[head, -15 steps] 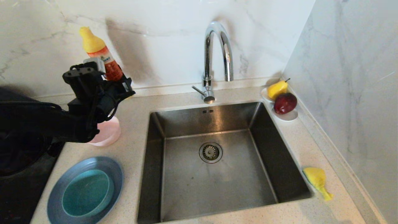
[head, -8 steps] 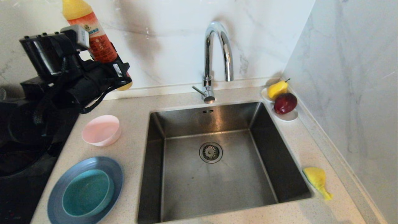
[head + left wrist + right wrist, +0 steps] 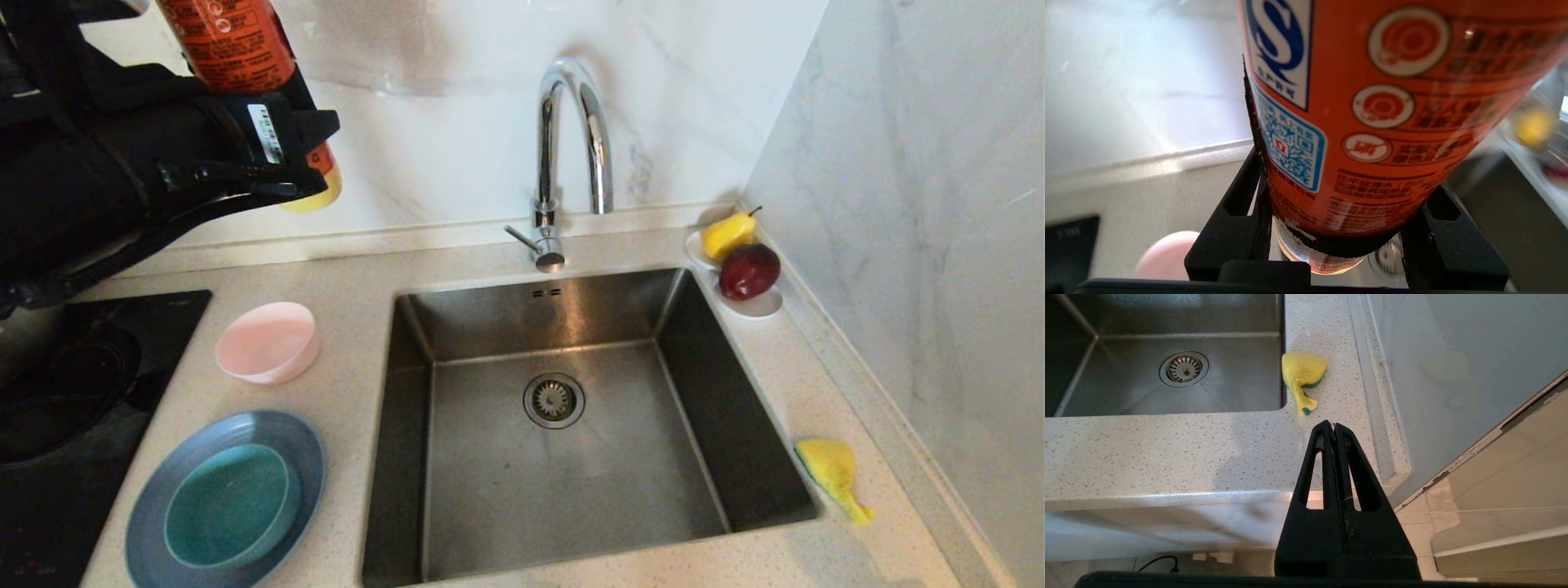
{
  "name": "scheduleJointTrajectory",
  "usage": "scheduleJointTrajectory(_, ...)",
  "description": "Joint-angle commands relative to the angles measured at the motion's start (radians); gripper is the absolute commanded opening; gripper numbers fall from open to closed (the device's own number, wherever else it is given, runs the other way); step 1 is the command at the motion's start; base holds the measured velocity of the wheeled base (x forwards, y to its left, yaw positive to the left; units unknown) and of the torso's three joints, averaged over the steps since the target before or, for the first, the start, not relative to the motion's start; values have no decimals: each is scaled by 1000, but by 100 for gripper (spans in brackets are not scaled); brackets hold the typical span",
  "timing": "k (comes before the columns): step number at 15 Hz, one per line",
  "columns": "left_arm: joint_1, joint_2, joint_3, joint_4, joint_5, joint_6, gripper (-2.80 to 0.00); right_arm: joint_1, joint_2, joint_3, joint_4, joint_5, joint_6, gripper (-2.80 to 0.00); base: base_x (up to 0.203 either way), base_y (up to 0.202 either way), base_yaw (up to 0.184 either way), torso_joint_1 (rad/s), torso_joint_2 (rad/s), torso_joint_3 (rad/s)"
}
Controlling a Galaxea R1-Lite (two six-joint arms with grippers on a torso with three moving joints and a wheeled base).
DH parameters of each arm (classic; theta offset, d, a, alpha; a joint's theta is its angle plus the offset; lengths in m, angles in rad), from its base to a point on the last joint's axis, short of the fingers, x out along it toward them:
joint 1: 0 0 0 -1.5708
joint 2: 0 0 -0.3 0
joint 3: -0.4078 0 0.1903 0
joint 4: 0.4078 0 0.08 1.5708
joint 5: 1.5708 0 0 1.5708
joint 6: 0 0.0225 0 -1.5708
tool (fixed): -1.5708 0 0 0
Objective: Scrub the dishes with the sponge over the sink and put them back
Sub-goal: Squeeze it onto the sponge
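L gripper [image 3: 306, 175] is up high at the back-left of the counter, clamped round an orange bottle [image 3: 233, 41] w/ a yellow base, held in the air in front of the marble wall. In the left wrist view its fingers [image 3: 1233, 228] sit either side of the bottle's lower body. R gripper [image 3: 1334, 426] hangs off the counter's front edge, jaws pressed together on nothing, near the sponge [image 3: 833, 474]. Sponge lies crumpled on the counter just beside the sink's [image 3: 408, 359] right rim, yellow w/ green showing underneath. Dishes all on the counter left of the sink: pink bowl [image 3: 268, 341] on its own, teal bowl [image 3: 229, 505] sitting inside the grey-blue plate [image 3: 304, 465] nearer the front. Tap [image 3: 571, 155] stands behind the sink
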Motion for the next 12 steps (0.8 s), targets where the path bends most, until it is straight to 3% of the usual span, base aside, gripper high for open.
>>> scheduleJointTrajectory(1, -96, -69, -25, 53, 3, 42, -280, 0, 0, 0, -1, 0, 0, -280, 0, 0, 0, 0, 0, 0)
scheduleJointTrajectory(7, -287, -51, -142, 150, 8, 68, -280, 0, 0, 0, 1, 0, 0, -280, 0, 0, 0, 0, 0, 0)
scheduleJointTrajectory(12, -358, 84, -327, 177, -2, 91, -280, 0, 0, 0, 0, 0, -1, -280, 0, 0, 0, 0, 0, 0)
